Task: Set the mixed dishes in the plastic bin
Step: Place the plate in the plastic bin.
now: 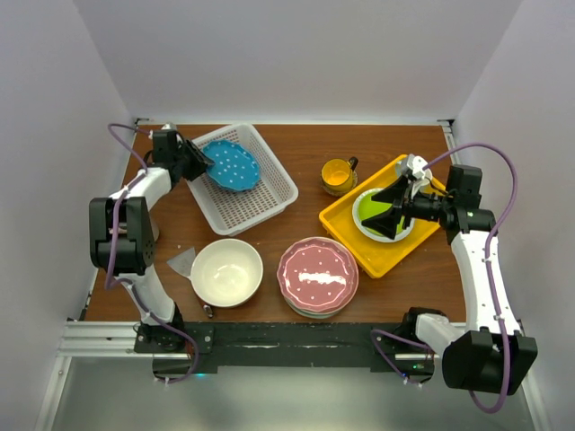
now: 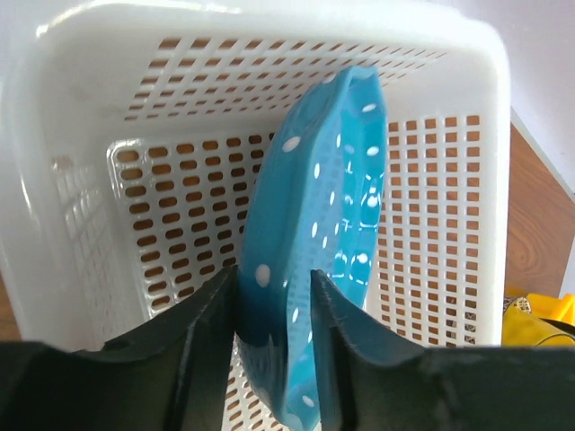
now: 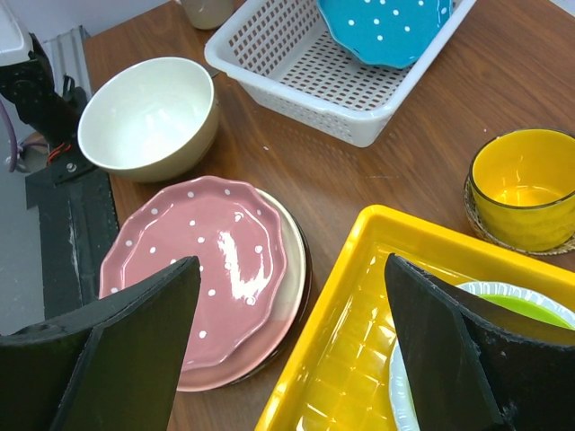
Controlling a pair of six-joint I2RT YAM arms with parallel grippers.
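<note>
Left arm: folded at a raised elbow by the table's (image 1: 305,148) left edge, forearm reaching to the far-left corner, wrist turned in over the near-left wall of the plastic bin (image 1: 274,199). Left gripper (image 2: 274,274): fingers set close on either side of the lower rim of the blue white-dotted plate (image 2: 314,242); whether they pinch it or stand just clear cannot be told. Blue white-dotted plate: inside the bin, on edge and tilted, upper rim toward the bin's far wall. Plastic bin: far-left part of the table, set at an angle. Right arm: rising from its base at the near right, forearm bent inward over the yellow tray (image 1: 340,230). Right gripper (image 1: 377,218): fingers spread wide, nothing between them, poised above the lime-green plate (image 1: 367,206) lying in the tray. Large cream bowl (image 1: 226,272): upright, near-left of centre, outside the bin. Pink dotted plate (image 1: 317,274): just right of the bowl, on top of the cream-pink plate (image 3: 295,269). Yellow mug (image 1: 338,175): upright on a round mat between bin and tray.
</note>
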